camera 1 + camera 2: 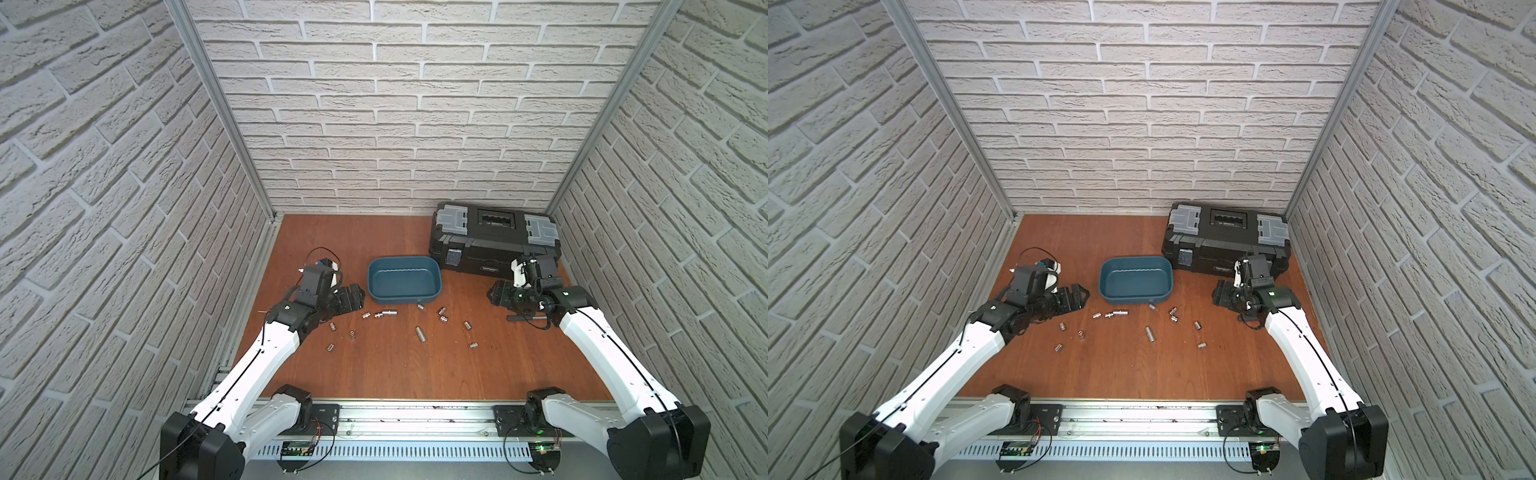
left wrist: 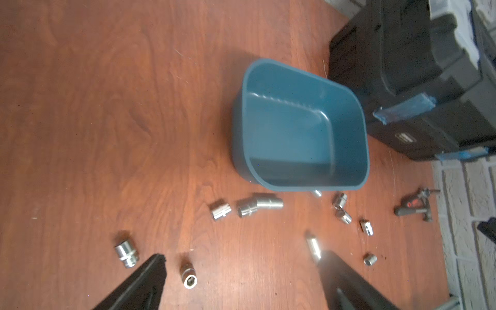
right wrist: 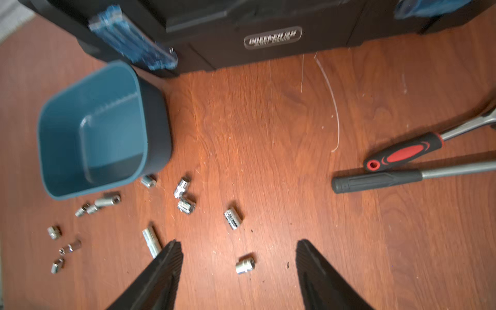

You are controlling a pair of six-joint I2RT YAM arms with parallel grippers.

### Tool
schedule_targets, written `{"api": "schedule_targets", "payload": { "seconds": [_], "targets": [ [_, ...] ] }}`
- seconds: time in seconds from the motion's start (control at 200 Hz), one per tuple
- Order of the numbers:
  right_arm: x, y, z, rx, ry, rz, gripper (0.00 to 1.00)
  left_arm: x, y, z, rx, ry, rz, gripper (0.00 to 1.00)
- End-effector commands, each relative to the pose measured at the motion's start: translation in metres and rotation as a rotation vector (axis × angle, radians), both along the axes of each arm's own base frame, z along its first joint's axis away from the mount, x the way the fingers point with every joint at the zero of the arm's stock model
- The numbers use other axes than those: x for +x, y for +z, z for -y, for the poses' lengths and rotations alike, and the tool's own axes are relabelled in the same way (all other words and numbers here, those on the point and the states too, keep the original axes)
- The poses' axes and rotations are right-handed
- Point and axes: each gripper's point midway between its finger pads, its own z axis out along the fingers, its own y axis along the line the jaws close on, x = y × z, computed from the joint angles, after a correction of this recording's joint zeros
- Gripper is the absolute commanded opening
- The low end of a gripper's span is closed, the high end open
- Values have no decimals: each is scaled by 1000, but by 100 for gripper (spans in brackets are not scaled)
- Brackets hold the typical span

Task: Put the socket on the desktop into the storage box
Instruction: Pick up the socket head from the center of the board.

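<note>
While the sockets [image 1: 390, 312] all lie loose on the desktop [image 1: 374, 374], they form a ragged band along the near side of the storage box [image 1: 403, 278], toward the robot. A small socket [image 1: 420, 306] sits just beside the box's near wall, and a long socket [image 1: 420, 333] lies farther from the box on the same side. The box stands upright on the desktop, its blue inside showing.

Left of the box, the left gripper [image 1: 358, 296] hangs well above the wood with its jaws spread wide, holding nothing. In the left wrist view a short socket [image 2: 190, 273] shows on the board between its fingers.

Right of the box, the right gripper [image 3: 238, 242] is also parted and grips nothing, with a stubby socket [image 3: 244, 264] lying on the wood between its fingers.

Behind the box and to its right stands a black toolbox [image 1: 494, 245]. Two tool handles [image 3: 375, 181] lie on the desktop well to the right of the box, near the right gripper.
</note>
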Motion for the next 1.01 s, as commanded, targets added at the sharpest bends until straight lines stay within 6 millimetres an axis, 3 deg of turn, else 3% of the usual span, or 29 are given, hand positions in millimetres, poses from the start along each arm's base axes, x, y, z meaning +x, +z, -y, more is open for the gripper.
{"api": "schedule_targets", "payload": {
  "seconds": [0.0,0.18,0.395,1.0],
  "targets": [
    [-9,-20,-5,-49,42,-73,67,-7,-10,24,-20,-62,-27,90],
    [-11,-41,-19,-124,122,-155,60,-16,-25,53,-16,-129,-55,78],
    [-10,-61,-32,-225,199,-220,58,-26,-38,81,-27,-191,-81,74],
    [3,-107,-60,-280,303,-336,50,-35,-52,92,-22,-207,-102,77]
  ]
}}
